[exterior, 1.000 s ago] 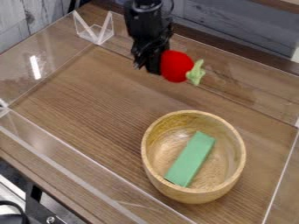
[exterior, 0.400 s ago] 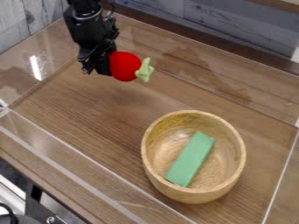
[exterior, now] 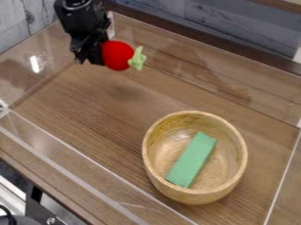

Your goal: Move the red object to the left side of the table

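Red object [exterior: 116, 54], one, clenched in gripper [exterior: 94, 54] at upper left, near acrylic wall [exterior: 35, 53]. One bowl [exterior: 195, 156], one green block [exterior: 192, 159] inside. Table [exterior: 94, 114] centre open.

No readable text, label or number anywhere (nothing printed shows).

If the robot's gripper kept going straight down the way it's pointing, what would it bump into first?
Probably just the table. The gripper points steeply down, shut on the red object, and only bare wood seems to lie beneath it. The wooden bowl sits well off to the side.
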You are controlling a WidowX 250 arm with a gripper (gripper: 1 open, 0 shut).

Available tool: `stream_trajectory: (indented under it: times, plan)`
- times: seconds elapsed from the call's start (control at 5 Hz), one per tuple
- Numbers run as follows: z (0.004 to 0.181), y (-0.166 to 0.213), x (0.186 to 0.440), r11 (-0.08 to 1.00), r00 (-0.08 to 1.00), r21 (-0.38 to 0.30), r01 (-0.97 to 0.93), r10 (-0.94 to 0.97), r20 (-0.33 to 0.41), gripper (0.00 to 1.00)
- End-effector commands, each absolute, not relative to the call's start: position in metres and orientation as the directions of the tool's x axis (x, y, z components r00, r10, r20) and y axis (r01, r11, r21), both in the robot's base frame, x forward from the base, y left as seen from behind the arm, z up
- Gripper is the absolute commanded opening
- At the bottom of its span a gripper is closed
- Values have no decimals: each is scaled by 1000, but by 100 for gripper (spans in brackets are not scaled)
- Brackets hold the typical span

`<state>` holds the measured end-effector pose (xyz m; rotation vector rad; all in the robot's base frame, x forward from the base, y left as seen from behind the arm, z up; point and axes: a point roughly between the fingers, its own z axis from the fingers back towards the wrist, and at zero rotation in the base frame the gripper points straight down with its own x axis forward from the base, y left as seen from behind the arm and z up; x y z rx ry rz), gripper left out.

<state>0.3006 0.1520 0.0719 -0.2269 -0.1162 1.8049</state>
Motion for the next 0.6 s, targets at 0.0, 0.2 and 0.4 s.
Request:
stream_trajectory:
  times: [0.0,0.2,0.4]
  plan:
    - [80,162,314,-301,-291,-258,-918,954,-77,0]
    - [77,162,322,-344,-336,-265,-901,939,-78,0]
    - [75,153,319,-321,-311,-270,-908,947,-79,0]
